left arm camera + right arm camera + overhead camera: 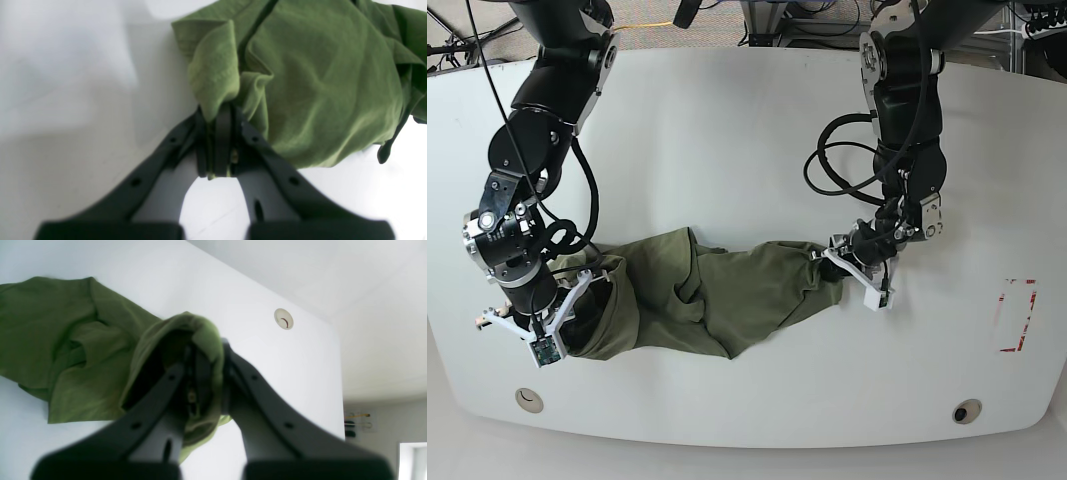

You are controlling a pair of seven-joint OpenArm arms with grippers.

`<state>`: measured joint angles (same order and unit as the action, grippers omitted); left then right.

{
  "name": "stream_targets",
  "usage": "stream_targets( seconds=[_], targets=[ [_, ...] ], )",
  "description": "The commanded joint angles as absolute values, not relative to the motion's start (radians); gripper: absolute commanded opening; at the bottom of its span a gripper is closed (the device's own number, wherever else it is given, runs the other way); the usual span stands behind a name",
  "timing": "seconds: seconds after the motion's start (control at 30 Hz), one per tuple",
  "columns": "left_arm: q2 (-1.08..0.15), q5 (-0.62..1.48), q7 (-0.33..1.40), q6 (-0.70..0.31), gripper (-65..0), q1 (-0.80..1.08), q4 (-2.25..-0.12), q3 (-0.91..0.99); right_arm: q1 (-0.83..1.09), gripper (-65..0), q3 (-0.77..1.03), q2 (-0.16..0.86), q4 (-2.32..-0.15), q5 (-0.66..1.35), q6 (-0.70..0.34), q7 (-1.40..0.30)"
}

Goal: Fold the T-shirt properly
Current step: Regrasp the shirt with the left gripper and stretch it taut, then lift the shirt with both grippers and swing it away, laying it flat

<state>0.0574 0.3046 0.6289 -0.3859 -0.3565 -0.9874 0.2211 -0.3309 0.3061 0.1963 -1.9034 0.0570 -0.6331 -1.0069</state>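
You have the T-shirt [697, 295] lying crumpled on the white surface [727, 130], stretched between the two arms. Your left hand [218, 146] is closed on a bunched edge of cloth, and your right hand [203, 380] is closed on the opposite end. I judge you hold both ends so you can pull the cloth flat before folding.

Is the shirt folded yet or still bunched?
Bunched: the T-shirt lies crumpled, stretched between the left gripper and right gripper.
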Motion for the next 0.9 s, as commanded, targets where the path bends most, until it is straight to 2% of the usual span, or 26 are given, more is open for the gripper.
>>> stream_targets(
  seconds=[0.0, 0.2, 0.53, 0.87],
  targets=[
    [0.056, 0.325, 0.613, -0.397, -64.9, -0.375, -1.081, 0.245, -0.352, -65.0, 0.309, 0.205, -1.916, 0.062, -0.633, -0.983],
    [0.053, 0.323, 0.713, -0.398, -64.9, -0.348, -1.277, 0.300, -0.329, -65.0, 0.364, 0.205, -1.894, 0.065, -0.633, -0.983],
    [-0.070, 0.325, 0.823, -0.401, -64.9, -0.344, -1.561, 0.312, -0.389, -65.0, 0.400, 0.217, -1.778, 0.062, -0.633, -0.986],
    [-0.150, 0.325, 0.880, -0.401, -64.7, -0.424, -1.732, 0.372, -0.642, -65.0, 0.377, 0.243, -1.593, 0.058, -0.631, -0.987]
  ],
)
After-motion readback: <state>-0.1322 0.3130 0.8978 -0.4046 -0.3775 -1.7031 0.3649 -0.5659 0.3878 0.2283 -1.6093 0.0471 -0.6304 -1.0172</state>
